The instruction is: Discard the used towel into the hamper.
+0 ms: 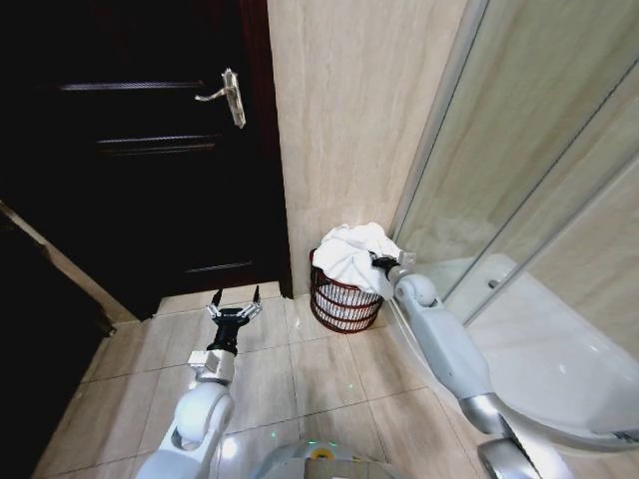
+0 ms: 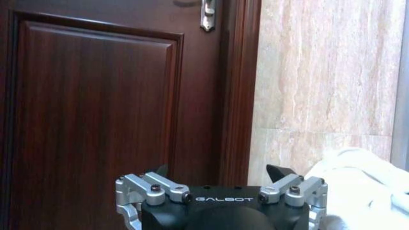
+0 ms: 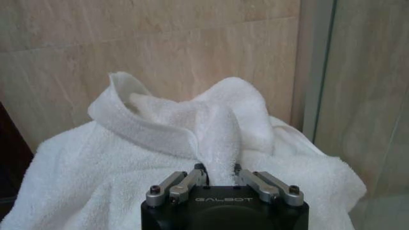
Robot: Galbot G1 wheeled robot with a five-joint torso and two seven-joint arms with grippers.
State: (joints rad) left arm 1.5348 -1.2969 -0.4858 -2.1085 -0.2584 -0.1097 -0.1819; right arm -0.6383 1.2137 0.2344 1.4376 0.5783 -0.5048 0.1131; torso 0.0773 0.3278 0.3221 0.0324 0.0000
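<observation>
Pinching a fold of white towel [image 1: 351, 251], the right gripper [image 1: 380, 264] reaches over the hamper [image 1: 339, 302].
The towel is heaped on the hamper's rim, in the corner between wall and shower glass. The left gripper [image 1: 236, 298] hovers near the door [image 1: 150, 140], fingers spread wide, empty.

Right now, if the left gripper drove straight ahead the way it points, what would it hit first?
Probably the dark wooden door. The open left gripper faces its lower panel with nothing between, though depth is unclear. The towel lies off to the side.
</observation>
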